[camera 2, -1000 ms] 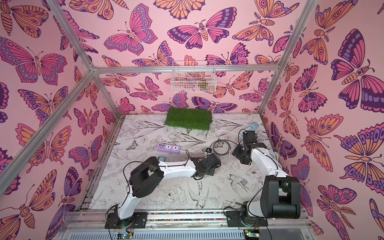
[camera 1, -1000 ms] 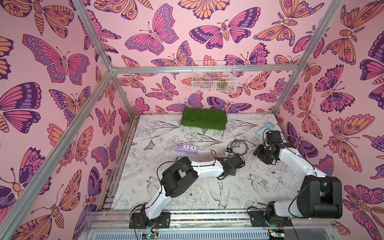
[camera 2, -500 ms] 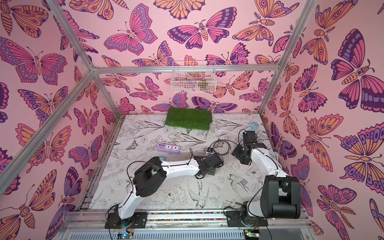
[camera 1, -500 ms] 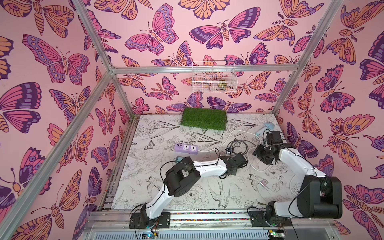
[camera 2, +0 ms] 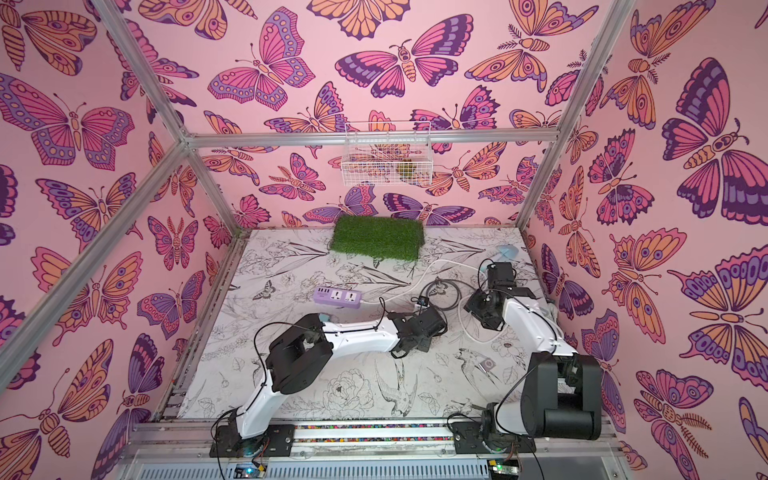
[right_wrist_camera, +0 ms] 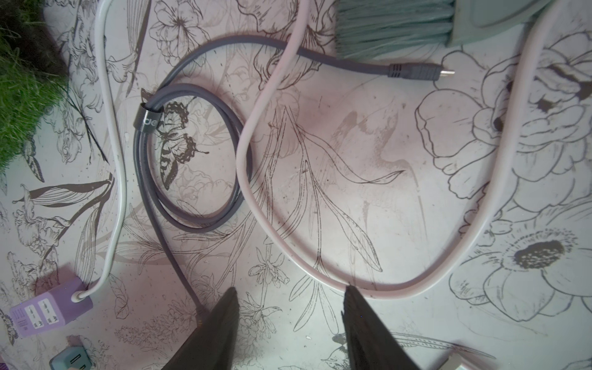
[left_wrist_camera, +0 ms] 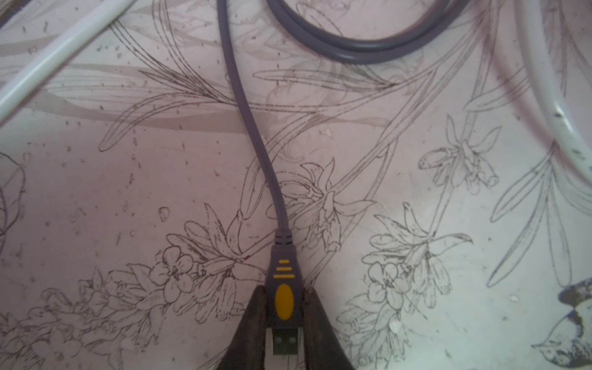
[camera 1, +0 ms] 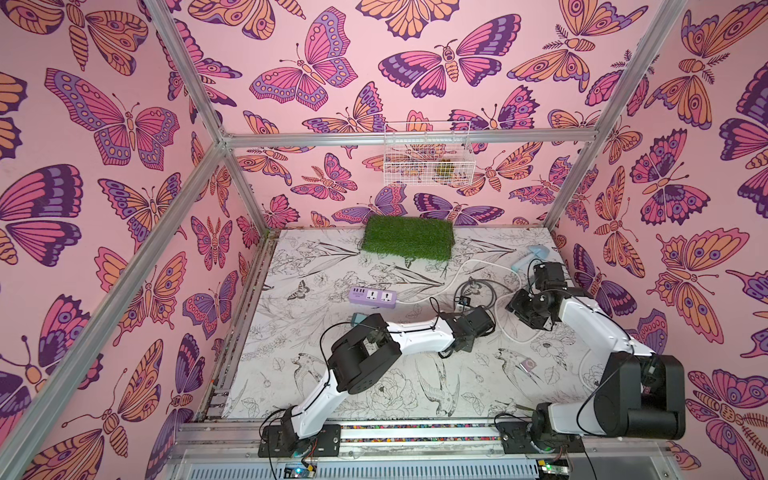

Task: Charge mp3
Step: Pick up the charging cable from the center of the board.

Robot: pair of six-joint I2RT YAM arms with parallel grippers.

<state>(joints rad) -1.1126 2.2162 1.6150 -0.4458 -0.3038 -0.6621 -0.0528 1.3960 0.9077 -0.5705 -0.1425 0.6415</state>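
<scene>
My left gripper [left_wrist_camera: 283, 323] has its dark fingers [left_wrist_camera: 253, 320] pressed against both sides of the grey USB plug with the yellow oval [left_wrist_camera: 284, 302], whose metal tip points back toward my wrist. My right gripper [right_wrist_camera: 290, 320] hangs with its jaws apart, holding nothing, above the coiled grey rubber cable [right_wrist_camera: 192, 153]. The small pink square mp3 player [camera 1: 528, 365] lies on the flower-printed tabletop [camera 1: 291, 332] near my right arm's base, well apart from both grippers.

I judge the risks are these: I pinch only the plug's end, so it may twist or slip when I lift. The grey cable passes under the thick white power cord [right_wrist_camera: 256, 134], so pulling could drag that cord and shift the lilac power strip [camera 1: 372, 296]. The small connector [right_wrist_camera: 416, 71] lies near the teal brush [right_wrist_camera: 394, 28] and could snag there.
</scene>
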